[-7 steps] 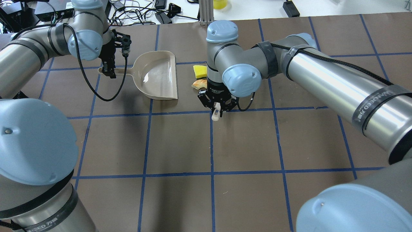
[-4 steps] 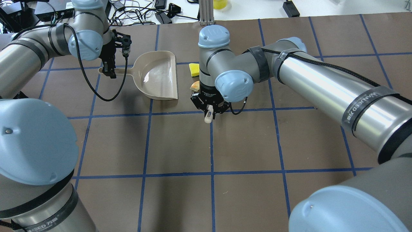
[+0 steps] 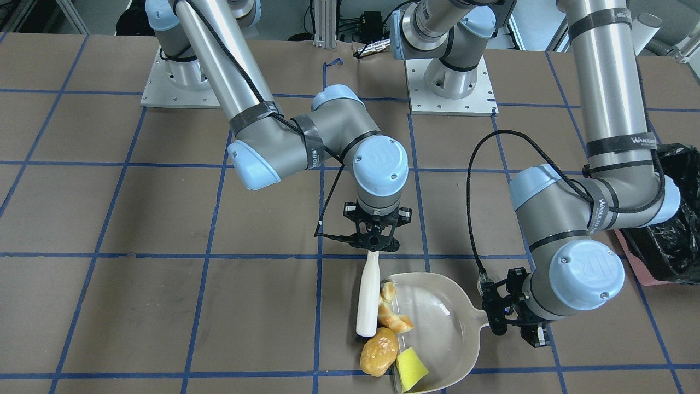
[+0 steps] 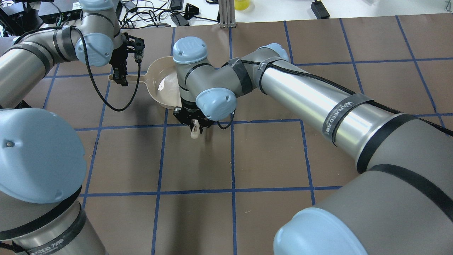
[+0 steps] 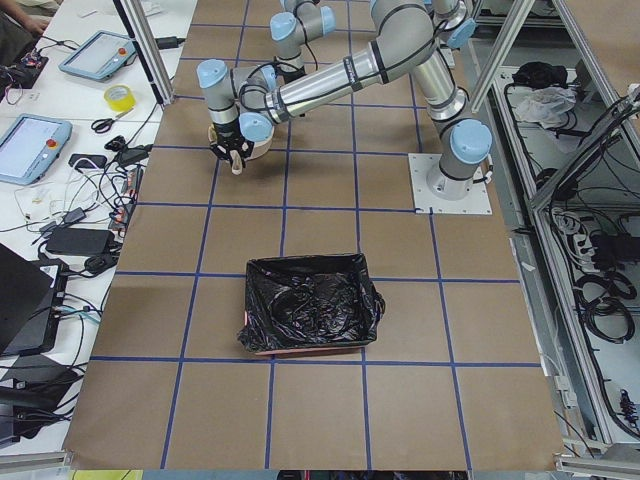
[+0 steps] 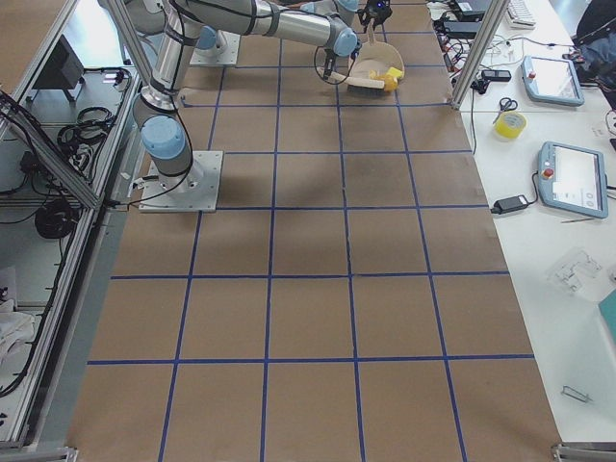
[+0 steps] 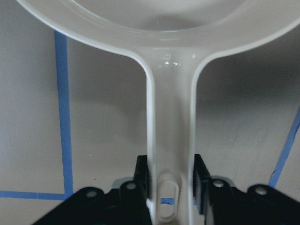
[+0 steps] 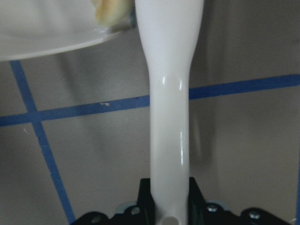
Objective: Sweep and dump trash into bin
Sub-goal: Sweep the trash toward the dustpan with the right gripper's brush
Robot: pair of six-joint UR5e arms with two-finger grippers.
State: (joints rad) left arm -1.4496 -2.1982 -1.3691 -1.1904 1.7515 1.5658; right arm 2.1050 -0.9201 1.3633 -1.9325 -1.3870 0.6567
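The beige dustpan (image 3: 454,328) lies on the table. My left gripper (image 3: 517,328) is shut on its handle (image 7: 169,140). My right gripper (image 3: 373,249) is shut on a white brush handle (image 3: 367,295) that lies along the pan's mouth. The tan croissant piece (image 3: 395,317) straddles the mouth. The yellow sponge wedge (image 3: 411,369) sits just inside the pan. The golden-brown potato lump (image 3: 378,351) lies just outside the mouth, at the brush's end. In the overhead view my right arm hides all the trash. The black-lined bin (image 5: 310,305) stands apart, towards my left end of the table.
Brown table cover with a blue tape grid (image 4: 231,159). Cables and devices lie beyond the far edge (image 4: 170,16). The bin's corner with a pink edge shows at the front-facing view's right (image 3: 664,241), behind my left forearm.
My right gripper has swept the brush leftwards in the overhead view up to the dustpan's mouth, pushing the trash with it. My right arm now covers the trash there. The left arm has not moved.
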